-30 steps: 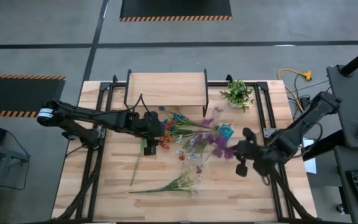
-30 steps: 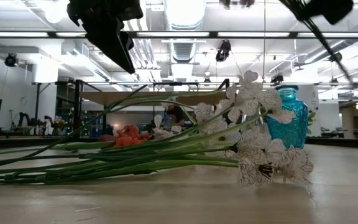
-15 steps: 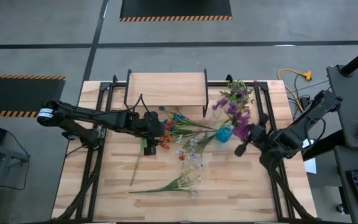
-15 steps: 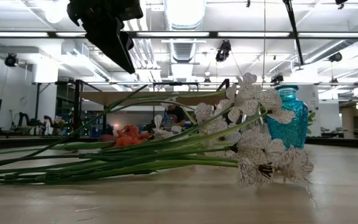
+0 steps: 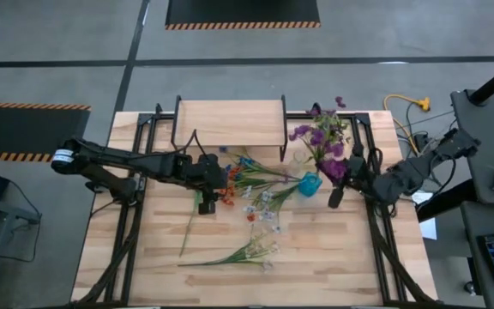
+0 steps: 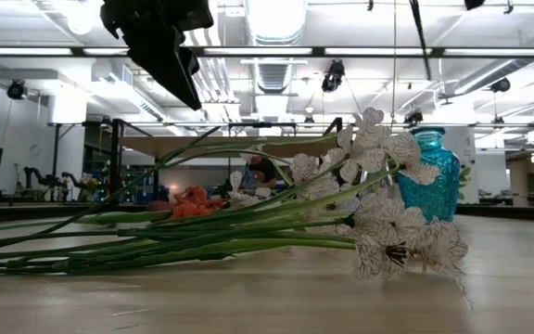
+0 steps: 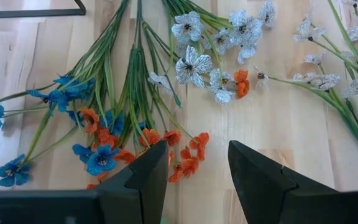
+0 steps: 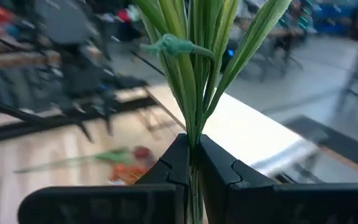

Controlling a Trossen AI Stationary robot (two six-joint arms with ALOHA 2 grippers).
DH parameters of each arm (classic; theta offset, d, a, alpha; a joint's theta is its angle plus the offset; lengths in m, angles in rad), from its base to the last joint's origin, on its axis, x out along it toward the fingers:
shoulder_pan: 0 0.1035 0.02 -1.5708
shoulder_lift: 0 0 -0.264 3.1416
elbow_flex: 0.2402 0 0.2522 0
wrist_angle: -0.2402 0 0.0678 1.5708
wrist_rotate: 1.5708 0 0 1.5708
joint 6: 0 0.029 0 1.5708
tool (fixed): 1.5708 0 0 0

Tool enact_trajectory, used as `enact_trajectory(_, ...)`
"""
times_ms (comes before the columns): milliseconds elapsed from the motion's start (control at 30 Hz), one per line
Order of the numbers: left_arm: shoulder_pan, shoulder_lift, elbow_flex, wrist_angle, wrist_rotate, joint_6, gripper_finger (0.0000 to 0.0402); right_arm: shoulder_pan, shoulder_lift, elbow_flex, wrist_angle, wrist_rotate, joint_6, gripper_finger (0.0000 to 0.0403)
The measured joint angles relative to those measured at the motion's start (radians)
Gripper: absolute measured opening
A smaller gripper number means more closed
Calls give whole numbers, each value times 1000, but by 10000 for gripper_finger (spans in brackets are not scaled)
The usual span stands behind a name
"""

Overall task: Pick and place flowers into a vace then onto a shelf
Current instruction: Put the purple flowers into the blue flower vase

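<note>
Gripping a purple bunch [image 5: 320, 146] by its stems, the right gripper [image 8: 191, 163] holds it above the blue vase [image 5: 310, 184], which looks empty, so nothing is done yet. Most flowers [image 5: 260, 193] lie loose on the table [image 5: 144, 275]. The left wrist view shows the left gripper [image 7: 197, 168] partly open above orange blooms [image 7: 188, 155]. Beyond stands the bare shelf [image 5: 230, 120].

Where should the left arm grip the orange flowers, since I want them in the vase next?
Probably on the green stems, not the blooms. The orange flowers lie flat on the table with blue ones tangled beside them, stems fanning away from the open left end effector. Coming straight down across a stem suits that flat pose.
</note>
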Motion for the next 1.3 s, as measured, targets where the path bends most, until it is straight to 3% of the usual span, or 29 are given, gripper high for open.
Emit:
enact_trajectory(200,1,0,0,0,0,0,153,-34,-25,-127,275,-29,-171,11)
enact_trajectory(933,1,0,0,0,0,-1,153,-36,-109,-380,335,19,-81,11)
enact_trajectory(1300,1,0,0,0,0,-1,153,-36,-110,-554,644,24,-141,11)
